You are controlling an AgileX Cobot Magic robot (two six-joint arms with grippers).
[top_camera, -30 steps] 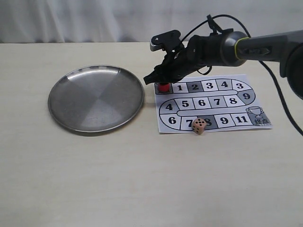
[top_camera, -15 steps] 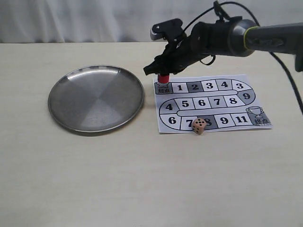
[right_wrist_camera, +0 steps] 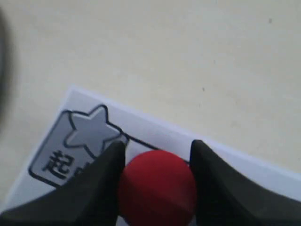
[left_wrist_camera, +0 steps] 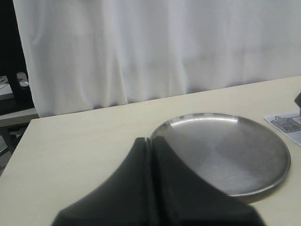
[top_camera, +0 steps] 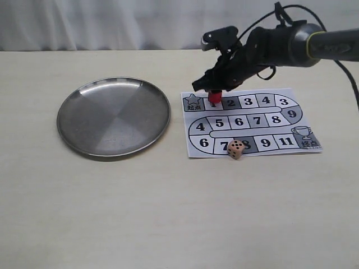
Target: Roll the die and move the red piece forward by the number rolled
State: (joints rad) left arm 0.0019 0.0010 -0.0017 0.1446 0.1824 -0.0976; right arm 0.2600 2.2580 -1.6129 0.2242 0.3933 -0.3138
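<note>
Small red cylinder pawn [right_wrist_camera: 157,188], likely light, rigid, smooth: right gripper [right_wrist_camera: 157,153] jaws clamp its curved sides; left gripper [left_wrist_camera: 149,141] jaws closed, empty.

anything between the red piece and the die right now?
Nothing loose. In the exterior view, only the printed squares of the paper board lie between the red piece and the die.
</note>
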